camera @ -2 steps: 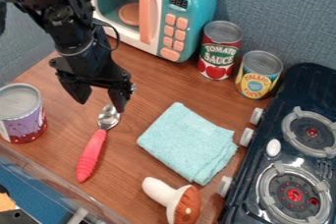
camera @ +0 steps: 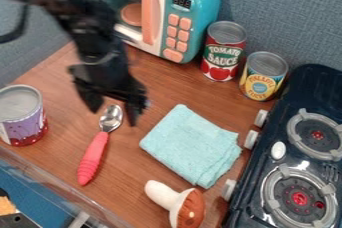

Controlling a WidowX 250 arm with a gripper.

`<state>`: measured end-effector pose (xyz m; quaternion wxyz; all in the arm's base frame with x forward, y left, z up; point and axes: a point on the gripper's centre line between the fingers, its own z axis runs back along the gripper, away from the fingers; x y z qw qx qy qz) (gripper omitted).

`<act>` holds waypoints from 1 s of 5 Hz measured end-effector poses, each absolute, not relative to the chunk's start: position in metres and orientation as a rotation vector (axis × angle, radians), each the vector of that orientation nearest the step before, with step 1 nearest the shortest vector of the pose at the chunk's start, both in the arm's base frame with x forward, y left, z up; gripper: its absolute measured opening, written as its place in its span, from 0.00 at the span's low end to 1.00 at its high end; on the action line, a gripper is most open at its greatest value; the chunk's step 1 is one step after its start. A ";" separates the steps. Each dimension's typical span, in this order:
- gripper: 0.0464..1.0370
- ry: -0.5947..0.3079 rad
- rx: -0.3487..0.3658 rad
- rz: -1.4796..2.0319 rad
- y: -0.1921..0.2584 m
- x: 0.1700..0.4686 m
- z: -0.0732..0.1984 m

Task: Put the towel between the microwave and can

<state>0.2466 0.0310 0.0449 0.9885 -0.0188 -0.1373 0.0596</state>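
My black gripper hangs open above the spoon's bowl, left of the towel, with nothing between its fingers. A folded light-blue towel lies flat on the wooden counter, right of the middle. The teal and white microwave stands at the back. Beside its right side is a red tomato sauce can, and a yellow can stands right of that. A purple can sits at the left edge.
A spoon with a red handle lies below the gripper. The toy mushroom is in front of the towel. A dark stove takes up the right side. The wooden counter shows between the towel and the microwave.
The gripper has moved a little to the right and down in the view, closer to the towel, staying open. The towel, cans and spoon have not moved.
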 end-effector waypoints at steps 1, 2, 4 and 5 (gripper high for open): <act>0.96 -0.273 -0.053 0.103 0.003 0.259 0.042; 0.96 -0.282 -0.082 0.095 -0.025 0.279 0.035; 0.96 -0.248 -0.117 0.073 -0.051 0.300 0.003; 0.96 -0.226 -0.098 0.057 -0.050 0.305 -0.008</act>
